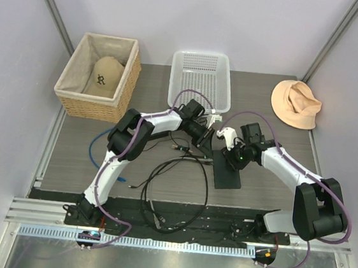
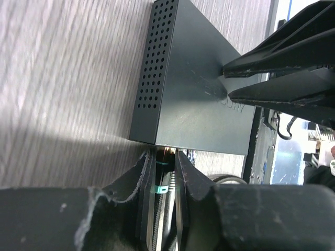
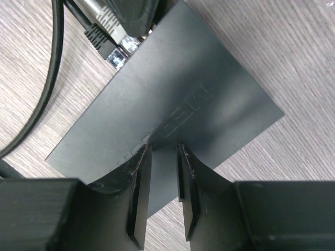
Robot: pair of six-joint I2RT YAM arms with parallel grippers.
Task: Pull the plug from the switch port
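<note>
**Operator:** Jaws, left gripper (image 2: pixel 163 157): drawn narrow and clamped on the plug (image 3: pixel 117 52), right where it meets the switch (image 2: pixel 193 104). In my left wrist view, one serrated finger lies on either side of the connector.

**Observer:** Location of the switch port (image 2: pixel 167 151)?

**Operator:** On the narrow edge of the switch that faces the left gripper. The plug sits in it, and I see an orange glint at its mouth. The adjoining narrow edge of the switch is perforated with rows of small holes.

**Observer:** Jaws, right gripper (image 3: pixel 162 150)?

**Operator:** Narrow, with a slit between them and nothing held. Both fingertips (image 3: pixel 140 167) rest on the flat top of the switch, back from the port edge. My left wrist view shows the same two tips touching that top face.

**Observer:** Surroundings?

**Operator:** The switch lies flat on the wood-grain table (image 2: pixel 68 78). A black cable (image 3: pixel 52 68) curves over the table beside the switch, on its port side. From above, the switch sits between my two wrists, and loose cable loops lie on its left-arm side.
</note>
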